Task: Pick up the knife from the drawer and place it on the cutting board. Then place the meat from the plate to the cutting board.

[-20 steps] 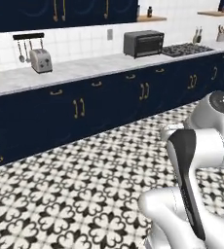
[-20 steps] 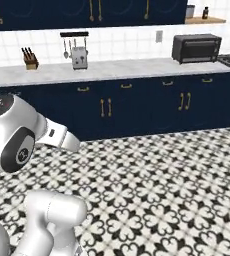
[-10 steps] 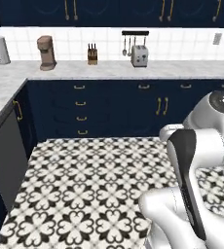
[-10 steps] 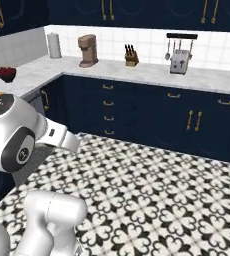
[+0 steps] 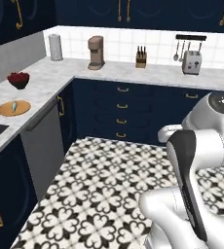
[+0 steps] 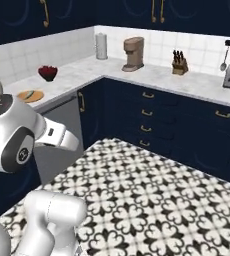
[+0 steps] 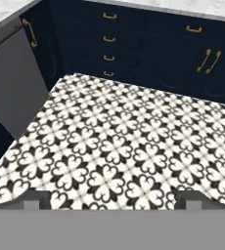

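My gripper (image 7: 112, 197) hangs over the patterned floor (image 7: 124, 141) with its jaws spread wide and nothing between them; its two dark fingertips (image 7: 33, 199) stand far apart at the bottom of the hand view, aimed toward the navy drawers (image 7: 107, 41) in the corner.

The plate (image 5: 14, 108) lies on the left run of the marble counter (image 5: 46, 80), near the counter's front edge. The meat (image 5: 15, 105) lies on the plate, a small pale sliver with its long axis running at a slant to the counter's front edge; I cannot tell which end is the head. From the right base view the plate (image 6: 30, 95) and meat (image 6: 31, 94) sit just beyond my arm's shoulder. A dark red bowl (image 5: 18, 79) stands farther back on the same counter, apart from the plate.
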Controlling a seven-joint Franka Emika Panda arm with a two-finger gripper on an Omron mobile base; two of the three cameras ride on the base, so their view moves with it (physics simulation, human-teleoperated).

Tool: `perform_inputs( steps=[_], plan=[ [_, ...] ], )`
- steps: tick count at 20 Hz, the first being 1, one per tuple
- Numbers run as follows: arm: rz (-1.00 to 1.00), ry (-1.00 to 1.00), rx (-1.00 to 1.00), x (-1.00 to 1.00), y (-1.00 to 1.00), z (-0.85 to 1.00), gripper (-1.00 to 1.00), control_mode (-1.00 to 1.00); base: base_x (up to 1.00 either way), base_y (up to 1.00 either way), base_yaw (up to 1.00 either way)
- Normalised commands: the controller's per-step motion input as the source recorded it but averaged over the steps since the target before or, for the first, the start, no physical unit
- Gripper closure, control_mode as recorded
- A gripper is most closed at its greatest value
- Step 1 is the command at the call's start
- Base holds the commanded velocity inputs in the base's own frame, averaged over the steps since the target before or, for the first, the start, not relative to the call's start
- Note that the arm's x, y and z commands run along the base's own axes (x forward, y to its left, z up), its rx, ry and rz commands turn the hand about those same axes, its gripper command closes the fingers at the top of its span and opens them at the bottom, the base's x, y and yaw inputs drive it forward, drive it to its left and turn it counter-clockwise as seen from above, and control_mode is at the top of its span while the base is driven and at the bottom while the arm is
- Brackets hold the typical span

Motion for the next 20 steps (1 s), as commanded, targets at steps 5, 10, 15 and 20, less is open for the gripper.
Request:
perform_inputs(
  steps=[5, 10, 15, 20],
  plan=[
    [0.00, 0.00, 0.00, 0.00, 0.00, 0.00, -1.00, 1.00, 1.00, 0.00, 0.35],
    [0.00, 0.00, 0.00, 0.00, 0.00, 0.00, -1.00, 1.00, 1.00, -0.20, 0.55],
    [0.00, 0.00, 0.00, 0.00, 0.00, 0.00, -1.00, 1.00, 1.00, -0.31, 0.70],
    [0.00, 0.00, 0.00, 0.00, 0.00, 0.00, -1.00, 1.00, 1.00, -0.07, 0.64]
  ],
)
